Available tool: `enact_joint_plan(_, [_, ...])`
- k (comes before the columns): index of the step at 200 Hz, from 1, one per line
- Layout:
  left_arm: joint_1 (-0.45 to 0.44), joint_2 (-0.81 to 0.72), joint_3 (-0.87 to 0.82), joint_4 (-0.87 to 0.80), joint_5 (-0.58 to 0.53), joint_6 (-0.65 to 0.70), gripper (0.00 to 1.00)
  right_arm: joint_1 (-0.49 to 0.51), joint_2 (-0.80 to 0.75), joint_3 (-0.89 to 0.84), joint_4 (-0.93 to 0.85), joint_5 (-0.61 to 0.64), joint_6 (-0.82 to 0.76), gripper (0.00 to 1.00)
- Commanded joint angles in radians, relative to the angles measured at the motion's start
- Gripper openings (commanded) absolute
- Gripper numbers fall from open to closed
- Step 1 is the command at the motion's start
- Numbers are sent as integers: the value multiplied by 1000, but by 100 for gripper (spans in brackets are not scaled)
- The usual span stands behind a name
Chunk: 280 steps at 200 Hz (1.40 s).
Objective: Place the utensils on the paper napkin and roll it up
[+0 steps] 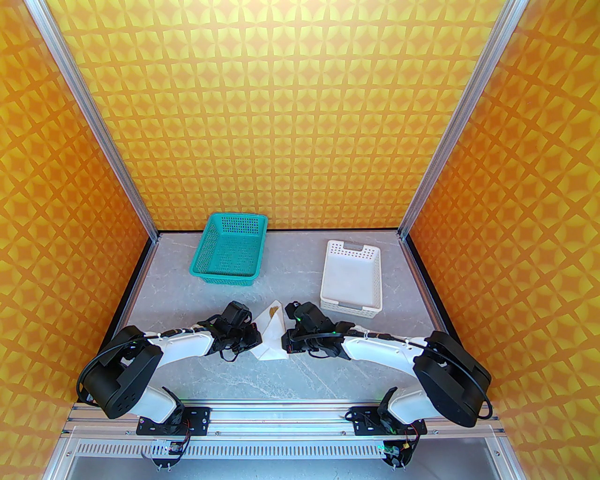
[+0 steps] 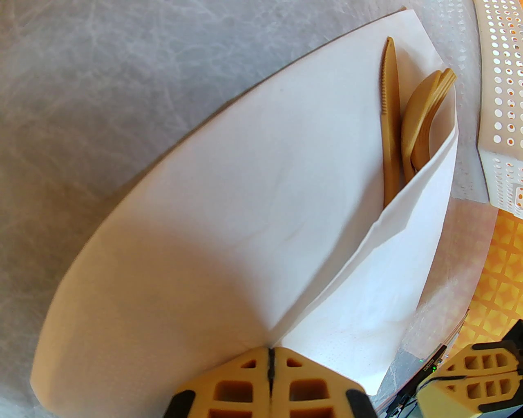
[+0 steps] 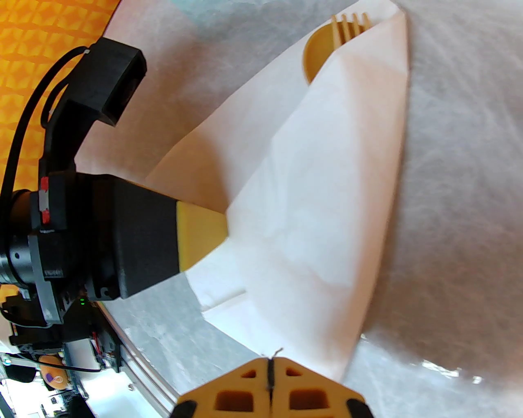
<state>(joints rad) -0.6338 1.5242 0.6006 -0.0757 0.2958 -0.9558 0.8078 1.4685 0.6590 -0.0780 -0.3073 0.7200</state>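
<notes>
Grey desk: the paper napkin sat mid-desk between the arms, one flap folded over. Left claw was clamped on its near fold. Right claw was closed, holding nothing, just off the napkin's edge. Knife, spoon and fork lay tucked inside, heads poking out. Judged: rolling step in hand. Next: carry the flap across, hold tension, avoid tearing.

Legible text check: none readable in any view. Only candidate is a line of tiny white print on a black strip, lower right of left wrist view; characters too small and blurred to make out.
</notes>
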Motion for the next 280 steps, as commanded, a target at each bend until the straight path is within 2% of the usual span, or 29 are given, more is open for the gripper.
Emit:
enact_joint_plan(1, [8,10,9,-23,-31,23,0,8,11,-42,76,-48,44,2])
enact_joint_plan(78, [7,10,11,-27,-34,27,0,40,17,-97,124,-38,78,2])
enact_joint_plan(150, [7,11,14,-37,-39,31,0,40,-80,-137,69,59,94,1])
enact_joint_plan(191, [7,11,22,-43,-38,34,0,42,-44,-136,127,-11,95,1])
enact_joint_plan(280, [7,11,19,-44,-40,35,0,57,40,-145,161,0,114,1])
